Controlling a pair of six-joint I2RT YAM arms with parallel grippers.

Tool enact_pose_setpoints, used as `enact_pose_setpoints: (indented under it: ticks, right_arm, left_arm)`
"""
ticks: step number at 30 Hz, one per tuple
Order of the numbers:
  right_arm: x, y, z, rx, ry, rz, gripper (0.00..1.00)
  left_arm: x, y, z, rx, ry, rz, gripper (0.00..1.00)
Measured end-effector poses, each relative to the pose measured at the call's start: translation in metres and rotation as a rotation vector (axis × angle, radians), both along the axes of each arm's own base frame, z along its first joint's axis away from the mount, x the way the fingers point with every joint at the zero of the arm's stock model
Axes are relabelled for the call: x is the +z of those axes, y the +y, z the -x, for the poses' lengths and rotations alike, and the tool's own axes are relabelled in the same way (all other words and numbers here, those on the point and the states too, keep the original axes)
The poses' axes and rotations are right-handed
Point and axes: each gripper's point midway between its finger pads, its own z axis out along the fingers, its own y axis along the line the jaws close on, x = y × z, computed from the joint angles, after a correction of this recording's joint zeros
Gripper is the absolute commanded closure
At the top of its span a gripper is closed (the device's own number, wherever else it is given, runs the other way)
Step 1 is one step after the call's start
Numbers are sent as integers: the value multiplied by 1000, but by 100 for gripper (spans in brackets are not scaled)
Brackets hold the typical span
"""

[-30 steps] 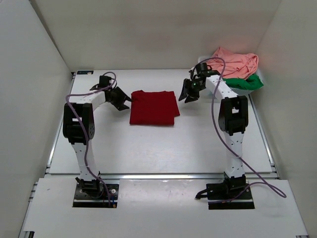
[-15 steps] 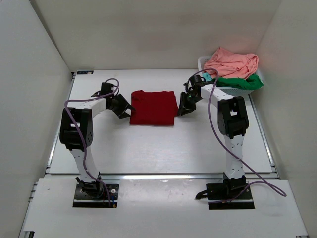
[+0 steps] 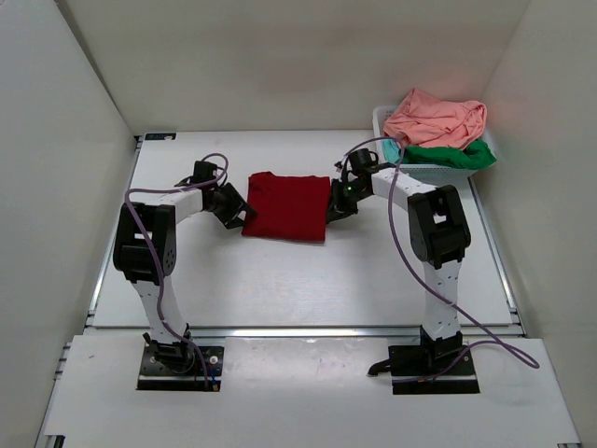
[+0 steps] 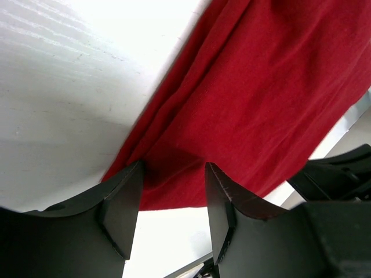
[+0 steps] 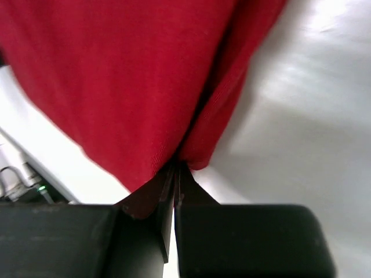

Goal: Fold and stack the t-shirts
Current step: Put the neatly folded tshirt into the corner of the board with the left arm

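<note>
Evidently setting up the next fold of the dark red soft cloth t-shirt [image 3: 287,207], lying as a flat rectangle mid-bench [image 3: 280,280] between both arms. At its right-hand edge, right fingers [image 5: 194,200] pressed together, pinching the cloth. At the opposite edge, left fingers [image 4: 124,202] parted, straddling the hem, nothing clamped. Calls next, probably, for opening the right pair, then closing it on its edge again. Cannot tell how many layers sit in either grip. Hard to make out much of the green cloth t-shirt [image 3: 464,157], half buried under the crumpled salmon pink cloth t-shirt [image 3: 438,117] in the white plastic lattice basket [image 3: 380,117], far right.
</note>
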Motion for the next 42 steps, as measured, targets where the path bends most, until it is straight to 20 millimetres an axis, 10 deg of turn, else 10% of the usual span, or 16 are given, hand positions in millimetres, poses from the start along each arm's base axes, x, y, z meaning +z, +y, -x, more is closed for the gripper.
enact_pose_setpoints:
  ticks: [16,29,37,42]
  right_arm:
    - [3,28,37,43,70,-75,100]
    - [6,-1,38,2,81,50,51]
    - [56,-31,31,-73,-46,79,36]
    - [52,-27,28,-82,-48,79,29]
  left_arm:
    - [-5,-1,5,-6,7,10,42]
    - [-4,-4,6,-13,14,15,41]
    - [3,-1,4,-10,15,13,41]
    - [10,0,5,-11,7,13,41]
